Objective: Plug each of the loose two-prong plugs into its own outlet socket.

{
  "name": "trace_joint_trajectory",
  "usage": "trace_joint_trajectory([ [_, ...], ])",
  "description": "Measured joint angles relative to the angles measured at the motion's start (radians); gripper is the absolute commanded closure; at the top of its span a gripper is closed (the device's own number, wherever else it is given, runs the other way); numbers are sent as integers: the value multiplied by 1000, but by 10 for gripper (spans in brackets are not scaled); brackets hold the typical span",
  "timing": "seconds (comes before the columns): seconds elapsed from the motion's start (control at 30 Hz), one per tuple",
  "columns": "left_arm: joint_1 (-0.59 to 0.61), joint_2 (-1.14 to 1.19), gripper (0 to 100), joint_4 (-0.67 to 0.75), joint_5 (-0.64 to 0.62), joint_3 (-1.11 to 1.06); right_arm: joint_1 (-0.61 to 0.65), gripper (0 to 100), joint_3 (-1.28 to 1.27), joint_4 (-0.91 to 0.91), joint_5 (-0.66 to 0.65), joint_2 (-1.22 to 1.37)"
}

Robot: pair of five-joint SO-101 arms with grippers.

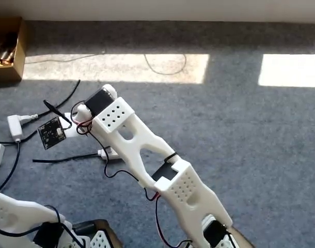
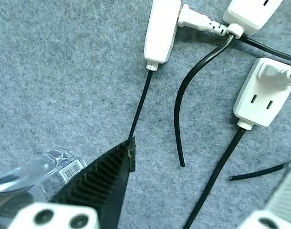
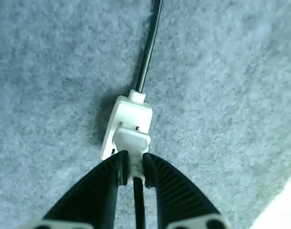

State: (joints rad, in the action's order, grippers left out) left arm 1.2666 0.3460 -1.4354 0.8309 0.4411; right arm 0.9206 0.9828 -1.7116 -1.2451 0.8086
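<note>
In the right wrist view my right gripper (image 3: 132,167) is shut on a white two-prong plug (image 3: 131,142). The plug's face is against a white outlet socket (image 3: 128,114) lying on the grey carpet, with a short length of both prongs showing between them. In the high view that socket (image 1: 107,153) peeks out beside the right arm (image 1: 147,150). My left gripper (image 2: 112,171) hovers over the carpet near three more white sockets. One socket (image 2: 162,28) has a white plug (image 2: 198,21) in it. Another socket (image 2: 260,93) also carries a plug (image 2: 279,72).
Black cords (image 2: 183,109) trail across the carpet between the sockets. A third socket (image 2: 253,12) lies at the left wrist view's edge. A wooden box (image 1: 8,49) stands at the far left. A thin cable (image 1: 165,64) loops over a sunlit patch. The left arm (image 1: 18,217) sits at the near left.
</note>
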Motion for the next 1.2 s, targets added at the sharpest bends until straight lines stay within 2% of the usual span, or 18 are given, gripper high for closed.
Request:
trace_joint_trajectory([
  [0.37,0,0,546,0,0,0,-6,990,2,0,6,37],
  [0.63,-3,0,546,-74,0,0,-20,990,-11,0,5,38],
  [1.2,-3,0,546,-91,0,0,43,990,-3,26,66,38],
])
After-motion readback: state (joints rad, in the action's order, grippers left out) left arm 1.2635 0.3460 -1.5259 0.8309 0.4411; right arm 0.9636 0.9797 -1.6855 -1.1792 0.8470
